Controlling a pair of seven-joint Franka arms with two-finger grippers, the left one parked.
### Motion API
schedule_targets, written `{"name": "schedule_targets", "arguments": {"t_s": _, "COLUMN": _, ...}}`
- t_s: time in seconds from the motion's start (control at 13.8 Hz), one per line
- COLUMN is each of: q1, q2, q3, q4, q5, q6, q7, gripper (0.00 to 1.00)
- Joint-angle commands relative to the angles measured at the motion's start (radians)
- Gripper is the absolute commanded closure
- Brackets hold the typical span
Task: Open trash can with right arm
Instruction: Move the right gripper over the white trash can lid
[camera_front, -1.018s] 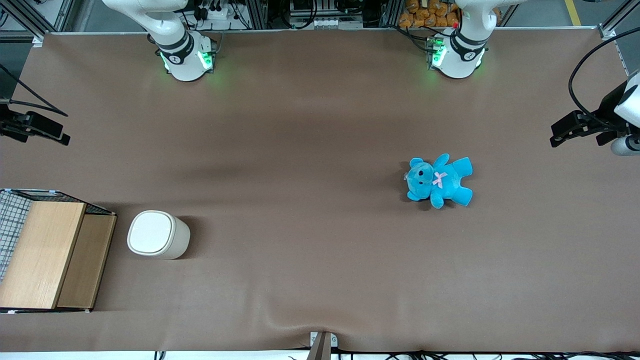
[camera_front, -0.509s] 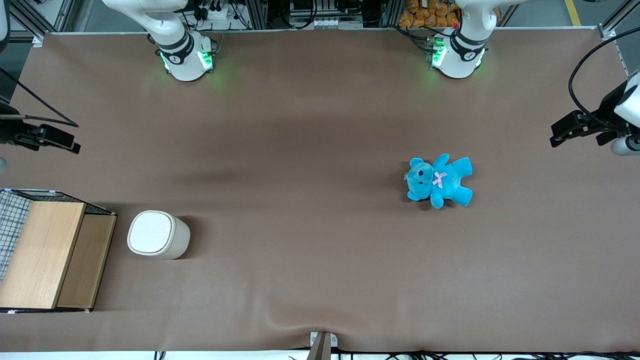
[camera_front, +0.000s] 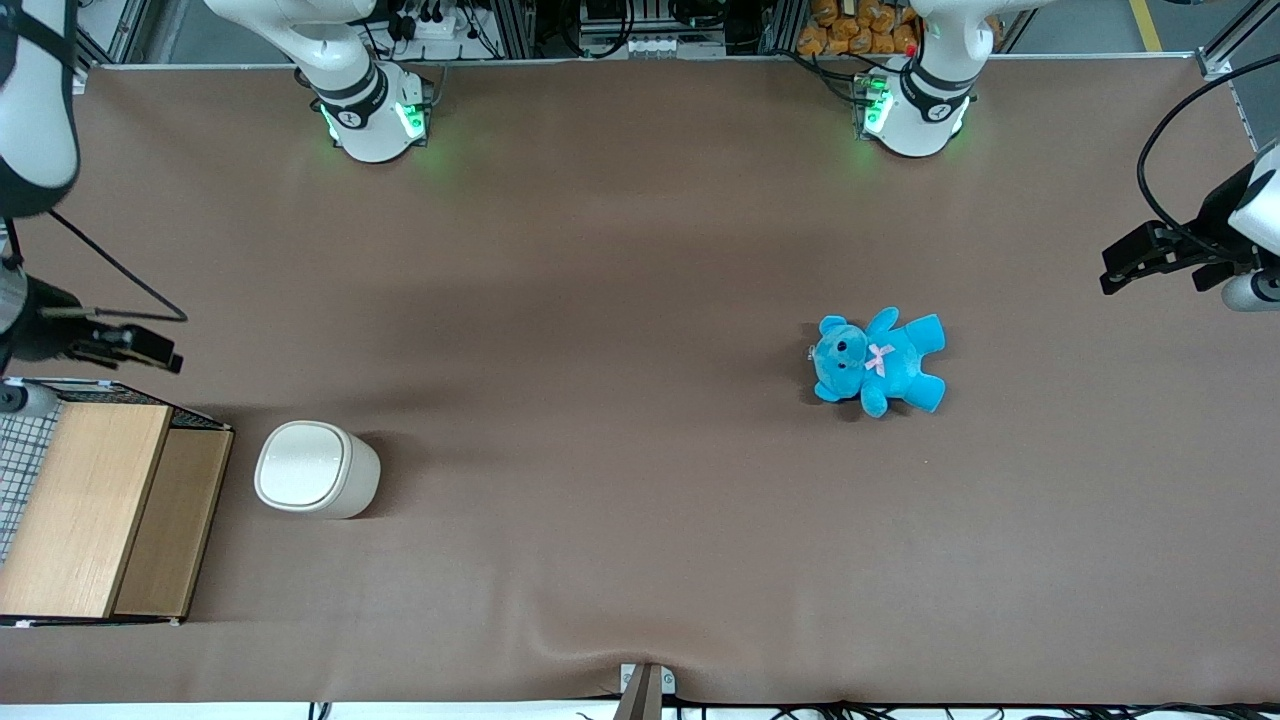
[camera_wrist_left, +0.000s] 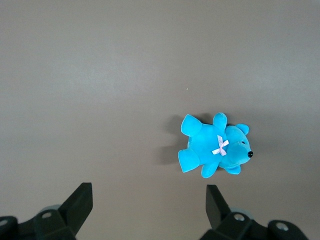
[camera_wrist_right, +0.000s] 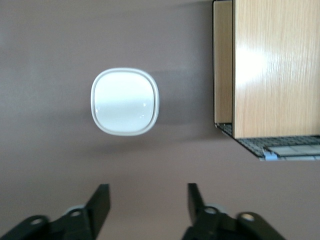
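The trash can is a small cream-white bin with its flat lid down, standing beside the wooden box near the working arm's end of the table. In the right wrist view the trash can shows from above, lid flat. My right arm reaches in over that end of the table. Its gripper hangs above the table, farther from the front camera than the trash can and apart from it. The gripper is open with nothing between its fingers.
A wooden box with a mesh side stands beside the trash can at the table's edge; the wooden box also shows in the right wrist view. A blue teddy lies toward the parked arm's end.
The right arm's gripper has moved nearer to the front camera, closer to the trash can and the box. The trash can, box and teddy have not moved.
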Motion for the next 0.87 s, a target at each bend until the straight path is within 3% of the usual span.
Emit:
{"name": "schedule_targets", "arguments": {"t_s": 0.0, "q1": -0.002, "q2": 0.095, "q3": 0.0, "q4": 0.105, "q5": 0.004, "q6": -0.007, "q7": -0.016, "gripper": 0.85}}
{"name": "schedule_targets", "arguments": {"t_s": 0.07, "q1": -0.004, "q2": 0.126, "q3": 0.0, "q4": 0.117, "q5": 0.006, "q6": -0.007, "q7": -0.015, "gripper": 0.85}}
{"name": "schedule_targets", "arguments": {"t_s": 0.22, "q1": -0.001, "q2": 0.175, "q3": 0.0, "q4": 0.127, "q5": 0.006, "q6": 0.002, "q7": -0.016, "gripper": 1.0}}
{"name": "schedule_targets", "arguments": {"t_s": 0.8, "q1": 0.013, "q2": 0.296, "q3": 0.002, "q4": 0.136, "q5": 0.004, "q6": 0.059, "q7": -0.015, "gripper": 1.0}}
